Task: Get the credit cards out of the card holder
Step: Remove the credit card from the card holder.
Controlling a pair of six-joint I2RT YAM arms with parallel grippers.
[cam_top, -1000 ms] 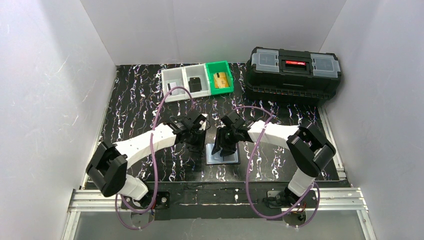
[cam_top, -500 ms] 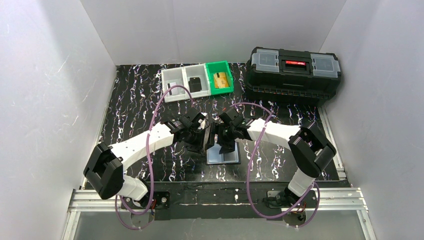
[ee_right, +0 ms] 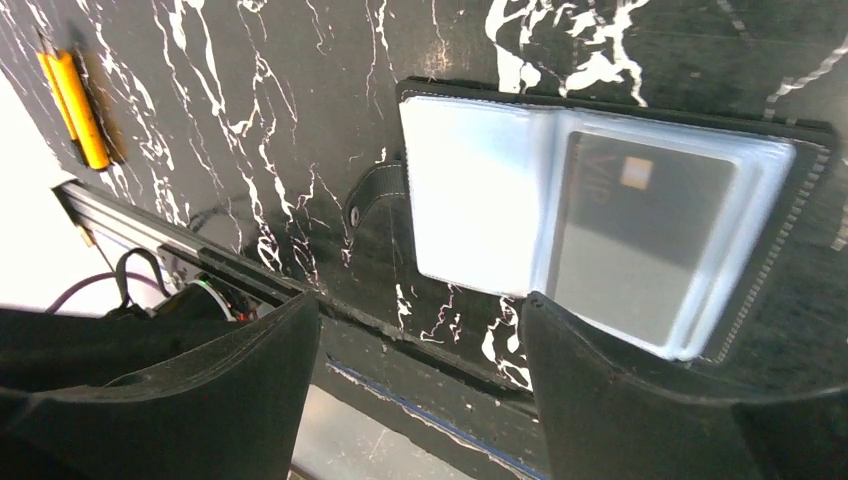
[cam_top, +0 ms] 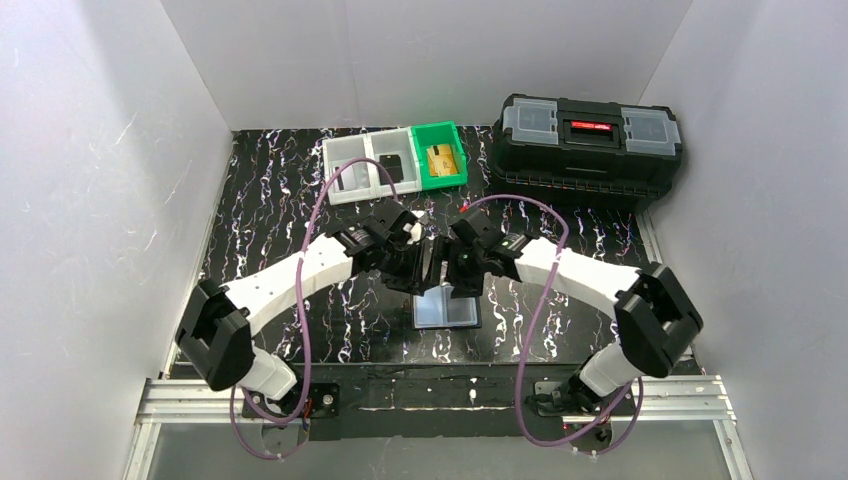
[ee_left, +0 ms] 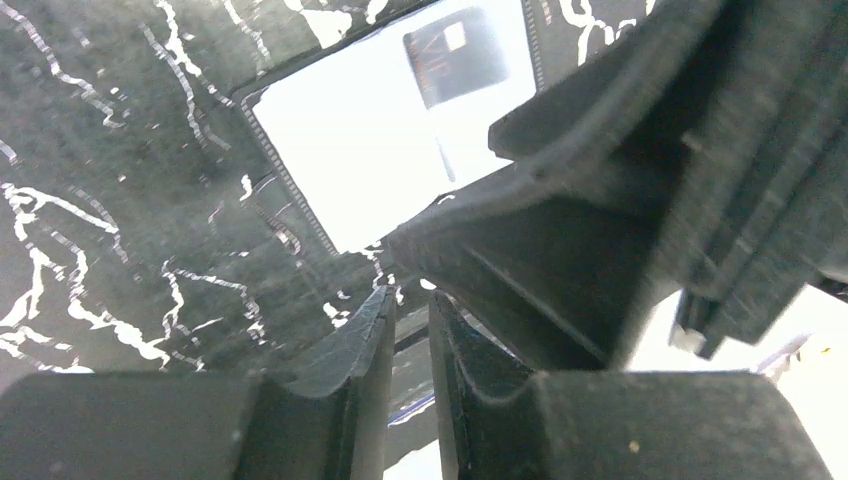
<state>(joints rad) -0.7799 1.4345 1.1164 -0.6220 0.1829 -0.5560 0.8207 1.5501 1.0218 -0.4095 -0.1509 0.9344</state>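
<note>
The small black bifold card holder (cam_top: 448,312) lies open and flat by the middle of the black marbled table's (cam_top: 270,200) near edge, with a dark rectangular plastic credit card (ee_right: 640,235) inside one pale clear pocket.

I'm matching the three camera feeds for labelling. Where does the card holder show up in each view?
Top external: the card holder lies open just below picture centre.
Left wrist: card holder at upper middle, glaring white, partly hidden by dark parts at right.
Right wrist: card holder at upper right, open, with a dark card in its right pocket.
Shared landmark: the black, white-veined tabletop under it in all three views.
</note>
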